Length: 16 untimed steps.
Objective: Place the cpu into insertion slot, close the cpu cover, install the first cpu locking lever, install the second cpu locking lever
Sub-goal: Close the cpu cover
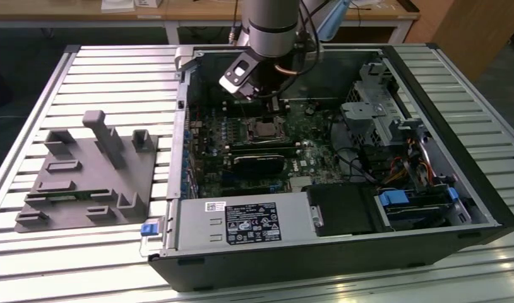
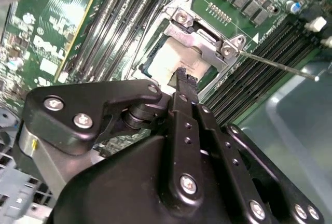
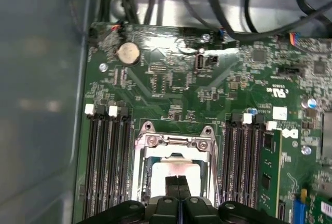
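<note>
The cpu (image 3: 163, 177) lies flat in the insertion slot (image 3: 141, 180) on the green board, its pale top (image 2: 165, 60) showing. The silvery cpu cover (image 3: 174, 141) frames it, its screwed end (image 2: 207, 37) toward the far side of the socket. A thin metal locking lever (image 2: 280, 66) sticks out sideways from the socket corner. My gripper (image 3: 178, 182) is shut, its black fingertips pressed together with nothing between them, just above the cpu's top (image 2: 181, 73). In the exterior view the gripper (image 1: 268, 107) hangs inside the open computer case, right above the insertion slot (image 1: 261, 129).
Black memory slots (image 3: 109, 156) flank the socket on both sides. A long black card (image 1: 261, 161) lies just in front of it, with the power supply (image 1: 240, 224) beyond that. A drive cage and cables (image 1: 379, 123) fill the case's right side. A grey fixture block (image 1: 80, 177) sits on the slatted table.
</note>
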Motion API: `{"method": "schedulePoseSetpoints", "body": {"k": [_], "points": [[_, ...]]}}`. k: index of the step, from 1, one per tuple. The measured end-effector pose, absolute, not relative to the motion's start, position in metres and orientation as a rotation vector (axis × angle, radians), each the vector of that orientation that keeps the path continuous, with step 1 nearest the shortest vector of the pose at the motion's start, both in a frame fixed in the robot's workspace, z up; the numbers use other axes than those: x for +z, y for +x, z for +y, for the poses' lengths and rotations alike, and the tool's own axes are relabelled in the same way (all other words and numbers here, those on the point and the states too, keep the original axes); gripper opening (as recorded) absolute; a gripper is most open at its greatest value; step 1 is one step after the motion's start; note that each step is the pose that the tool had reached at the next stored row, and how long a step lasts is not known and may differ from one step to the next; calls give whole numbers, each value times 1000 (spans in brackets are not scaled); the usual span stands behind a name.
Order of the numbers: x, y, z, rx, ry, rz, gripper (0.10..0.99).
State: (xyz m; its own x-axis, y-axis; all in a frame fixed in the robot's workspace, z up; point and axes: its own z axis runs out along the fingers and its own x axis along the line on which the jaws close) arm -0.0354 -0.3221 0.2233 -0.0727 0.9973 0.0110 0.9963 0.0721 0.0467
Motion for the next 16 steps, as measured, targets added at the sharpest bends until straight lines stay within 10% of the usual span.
{"method": "schedulePoseSetpoints", "body": {"k": [16], "points": [[223,-36,-322,55,1894,2472,106]]}}
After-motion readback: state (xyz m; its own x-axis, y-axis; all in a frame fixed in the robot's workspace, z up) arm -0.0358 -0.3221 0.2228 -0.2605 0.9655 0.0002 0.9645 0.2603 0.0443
